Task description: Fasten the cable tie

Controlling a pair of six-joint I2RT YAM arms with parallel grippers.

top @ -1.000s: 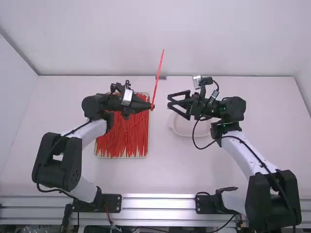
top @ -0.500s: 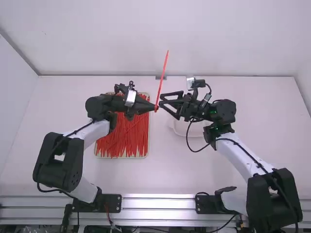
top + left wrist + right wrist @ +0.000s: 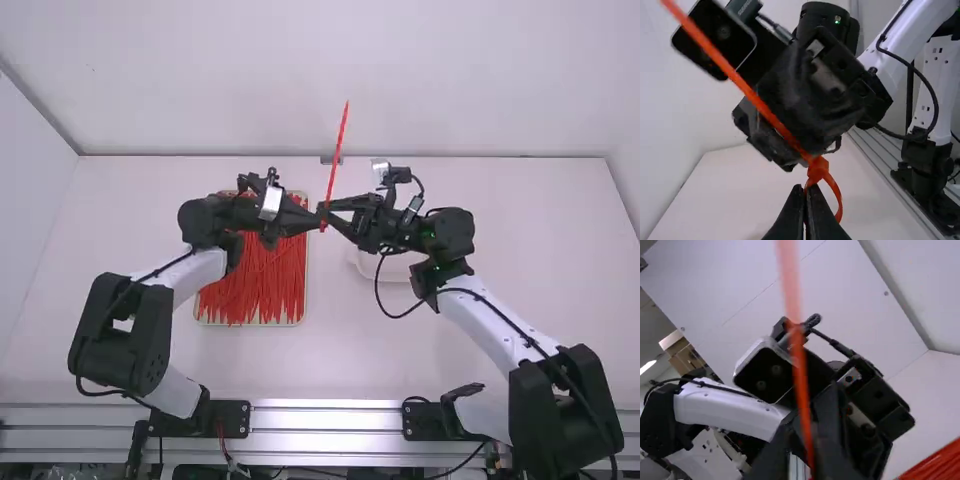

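Note:
A red cable tie [image 3: 335, 150] stands nearly upright above the middle of the table, its long tail pointing up. My left gripper [image 3: 308, 215] is shut on its lower end, where the tie curls into a small loop [image 3: 832, 197] below the head [image 3: 817, 165]. In the left wrist view my left gripper [image 3: 805, 189] pinches that loop. My right gripper [image 3: 328, 210] meets it from the right, tip to tip. In the right wrist view the strap [image 3: 797, 365] runs between the fingers of my right gripper [image 3: 807, 442], which flank it tightly.
A tray [image 3: 304, 270] piled with several red cable ties lies under the left arm. A white bowl [image 3: 385, 268] sits beneath the right gripper. Both arms hang above the table, close together at the middle.
The right gripper has moved left to the tie and its wide-open fingers have narrowed around the strap. The left gripper and tie shifted slightly right.

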